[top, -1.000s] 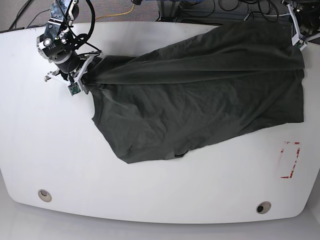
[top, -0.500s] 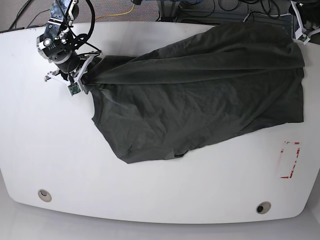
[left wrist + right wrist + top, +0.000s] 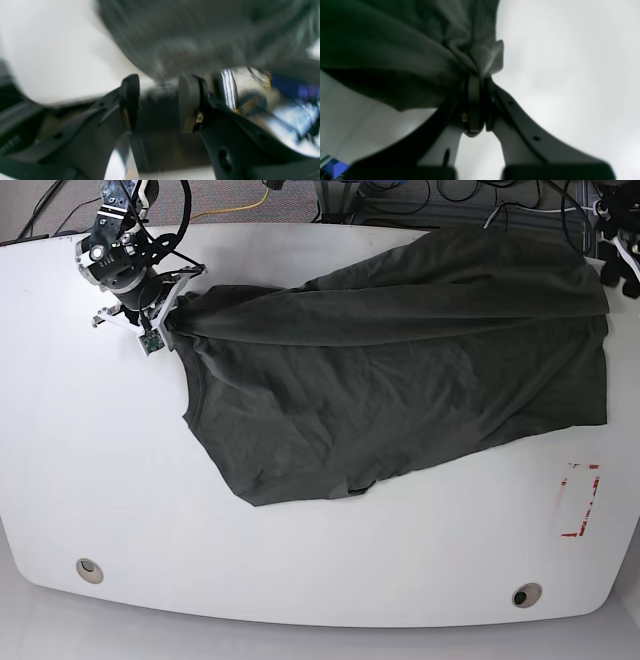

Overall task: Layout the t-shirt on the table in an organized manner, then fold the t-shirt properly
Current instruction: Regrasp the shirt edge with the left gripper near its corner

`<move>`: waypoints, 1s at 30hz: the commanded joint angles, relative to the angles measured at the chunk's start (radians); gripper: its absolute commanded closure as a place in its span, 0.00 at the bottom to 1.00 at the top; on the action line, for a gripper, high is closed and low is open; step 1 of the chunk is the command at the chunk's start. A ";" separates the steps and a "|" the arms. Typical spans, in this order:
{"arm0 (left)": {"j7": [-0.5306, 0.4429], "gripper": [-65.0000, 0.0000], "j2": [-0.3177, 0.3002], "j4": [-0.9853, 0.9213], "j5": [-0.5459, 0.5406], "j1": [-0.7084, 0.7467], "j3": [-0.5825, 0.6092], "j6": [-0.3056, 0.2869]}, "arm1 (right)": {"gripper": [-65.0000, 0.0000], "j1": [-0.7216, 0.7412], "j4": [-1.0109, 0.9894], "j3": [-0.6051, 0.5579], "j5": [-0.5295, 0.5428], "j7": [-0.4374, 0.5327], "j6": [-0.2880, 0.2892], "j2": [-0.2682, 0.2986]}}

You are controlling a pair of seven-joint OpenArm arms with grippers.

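The t-shirt [image 3: 400, 370] stretches from ten o'clock towards three on the bench [image 3: 100, 480]; right tool [image 3: 477, 100] clamps its bunched corner, left tool [image 3: 157, 100] gapes empty.

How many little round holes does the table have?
2: one hole near the front left edge, another hole near the front right. The t-shirt could hide more.

The glossy white table [image 3: 120, 480] carries the dark t-shirt [image 3: 400, 370], spread wrinkled across its far half. Nearer than the shirt, a red tape rectangle [image 3: 581, 500] marks the surface, with two round grommet holes [image 3: 89, 569] along the near edge.
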 commanded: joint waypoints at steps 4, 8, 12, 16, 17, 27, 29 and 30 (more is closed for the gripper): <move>-0.019 0.63 -0.023 0.011 0.063 -0.124 -0.026 -0.001 | 0.96 -0.009 0.025 0.006 0.009 0.022 -0.002 0.010; -0.019 0.62 0.000 0.011 0.153 -0.147 -0.026 -0.001 | 0.97 -0.009 0.025 0.006 0.009 0.022 -0.002 0.010; -0.019 0.59 0.011 0.011 0.183 -0.147 -0.028 -0.001 | 0.97 -0.009 0.025 0.006 0.009 0.022 -0.002 0.010; -0.019 0.43 0.037 -0.012 0.181 -0.133 -0.044 -0.001 | 0.97 -0.009 0.023 0.004 0.009 0.022 -0.002 0.010; -0.019 0.40 0.043 -0.023 0.181 -0.124 -0.058 -0.001 | 0.97 -0.009 0.023 0.004 0.009 0.022 -0.002 0.010; -0.019 0.26 0.080 -0.285 0.175 -0.090 -0.110 -0.001 | 0.97 0.005 0.023 0.004 0.010 0.022 -0.002 0.010; -0.019 0.26 0.080 -0.336 0.175 -0.090 -0.110 -0.001 | 0.97 0.005 0.023 0.004 0.010 0.022 -0.002 0.010; -0.019 0.26 0.080 -0.353 0.175 -0.090 -0.110 -0.001 | 0.97 0.005 0.023 0.004 0.012 0.022 -0.002 0.010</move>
